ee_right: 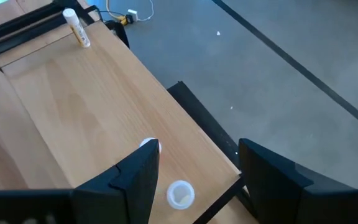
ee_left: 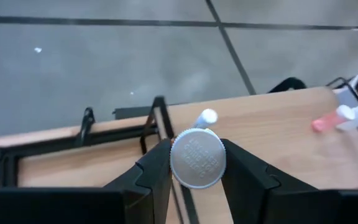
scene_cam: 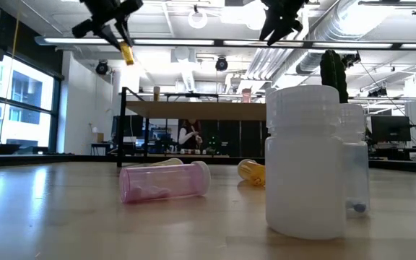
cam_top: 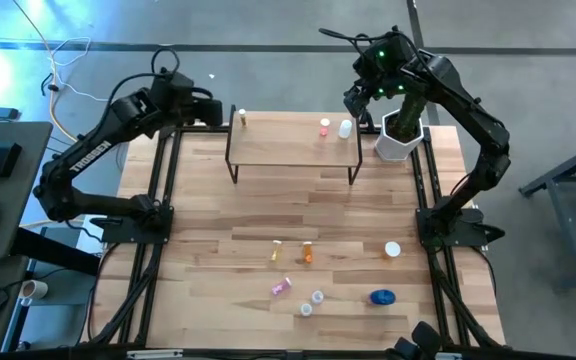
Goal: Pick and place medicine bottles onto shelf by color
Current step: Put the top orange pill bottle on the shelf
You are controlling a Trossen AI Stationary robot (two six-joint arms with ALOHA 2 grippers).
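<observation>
My left gripper (ee_left: 196, 171) is shut on a small yellowish bottle (scene_cam: 126, 52) with a white cap, held in the air just beyond the left end of the shelf (cam_top: 293, 148). A yellowish bottle (cam_top: 241, 118) stands on the shelf's left end. A pink bottle (cam_top: 324, 127) and a white one (cam_top: 345, 128) stand on its right end. My right gripper (ee_right: 194, 171) is open and empty above those two. Orange (cam_top: 307, 253), yellowish (cam_top: 277, 253), pink (cam_top: 281, 287), clear (cam_top: 317, 297) and white (cam_top: 393, 250) bottles and a blue jar (cam_top: 382, 296) are on the table's near part. My left gripper pinches the yellowish bottle between its two fingers, at the sides of its white cap (ee_left: 196, 160). The fingers come from above, slanting down. The bottle hangs below them (scene_cam: 126, 53), a little tilted, clear of shelf and table.
A white pot with a green cactus (cam_top: 400, 135) stands at the shelf's right end, close beside my right arm. In the low view a pink bottle (scene_cam: 165, 180) and an orange one (scene_cam: 251, 171) lie on their sides. A person shows in the room behind (scene_cam: 188, 133).
</observation>
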